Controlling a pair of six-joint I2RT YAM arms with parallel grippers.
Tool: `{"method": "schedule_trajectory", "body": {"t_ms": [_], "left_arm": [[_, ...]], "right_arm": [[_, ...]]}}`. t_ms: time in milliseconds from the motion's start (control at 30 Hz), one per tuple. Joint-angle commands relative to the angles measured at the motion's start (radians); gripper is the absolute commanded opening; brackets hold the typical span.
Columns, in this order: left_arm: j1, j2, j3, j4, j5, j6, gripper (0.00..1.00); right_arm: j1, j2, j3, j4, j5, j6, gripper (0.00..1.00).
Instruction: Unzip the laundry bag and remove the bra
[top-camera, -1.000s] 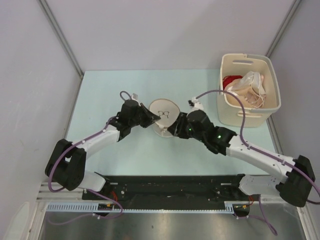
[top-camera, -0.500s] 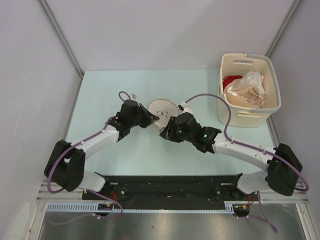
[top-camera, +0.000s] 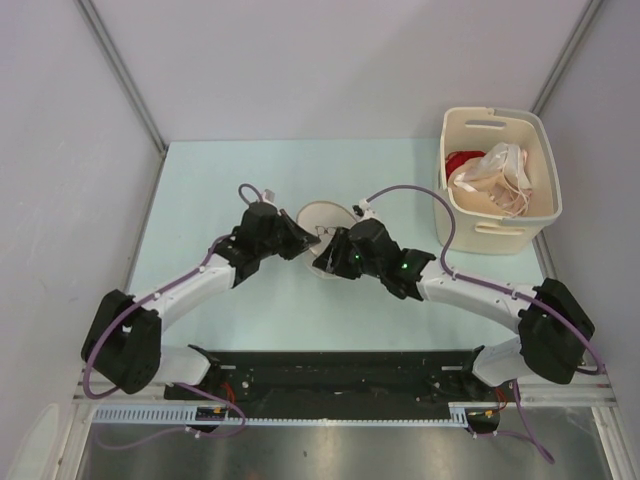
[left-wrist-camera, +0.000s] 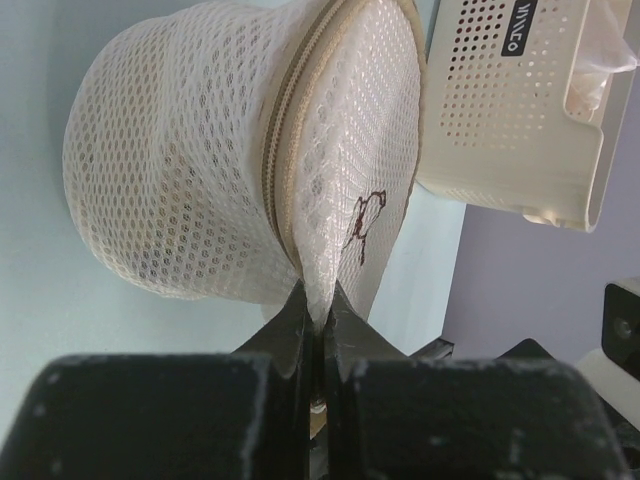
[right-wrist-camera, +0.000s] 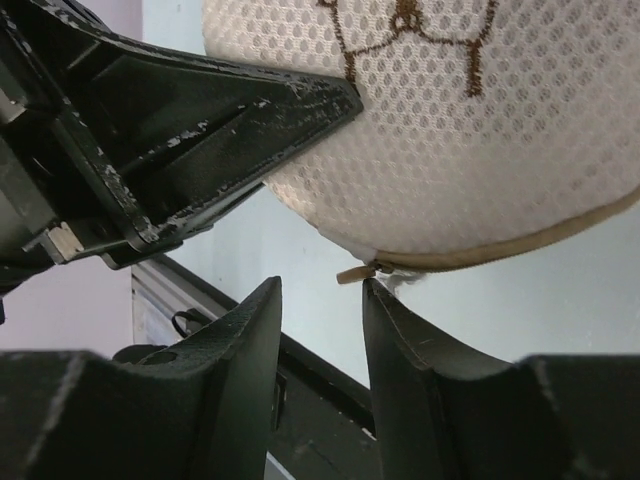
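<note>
I've swung the right claw (top-camera: 322, 262) leftward — off the bag's (top-camera: 323, 213) right side to its near rim, beside the left claw (top-camera: 306, 243).

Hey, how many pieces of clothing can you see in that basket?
2: a red cloth at the left side of the basket, and a pale pink-white strappy garment filling the middle and right. More may be hidden underneath.

Right gripper (right-wrist-camera: 320, 292) parted below laundry bag (right-wrist-camera: 480, 150) zip pull (right-wrist-camera: 354, 272)

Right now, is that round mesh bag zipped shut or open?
Shut, where visible: the laundry bag's zip runs closed along the rim, its pull ahead of the open right fingers.
</note>
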Motion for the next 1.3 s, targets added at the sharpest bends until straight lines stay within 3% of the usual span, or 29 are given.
{"method": "schedule_trajectory", "body": {"t_ms": [0,500,633,833,1000,1167,1267], "left_arm": [[-0.01,-0.042,0.006,-0.006,-0.03,-0.024,0.0],[-0.01,-0.059,0.003,0.007,-0.026,-0.02,0.01],[-0.01,-0.062,-0.002,0.007,-0.029,-0.018,0.0],[-0.009,-0.062,0.001,0.001,-0.038,-0.014,0.0],[0.025,-0.025,0.052,-0.018,0.01,0.055,0.0],[0.094,0.11,0.139,-0.045,0.175,0.167,0.0],[0.105,0.153,0.226,-0.114,0.166,0.252,0.01]], "right_arm": [[-0.016,0.029,0.046,0.076,-0.061,0.019,0.41],[-0.062,0.067,0.045,0.079,-0.074,0.034,0.4],[-0.067,0.066,0.046,0.076,-0.069,0.035,0.27],[-0.063,0.05,0.046,0.033,-0.049,0.031,0.0],[-0.064,0.014,0.034,-0.031,-0.016,-0.006,0.0],[-0.084,-0.06,-0.033,-0.036,-0.014,-0.104,0.0],[-0.11,-0.086,-0.058,-0.063,-0.063,-0.162,0.0]]}}
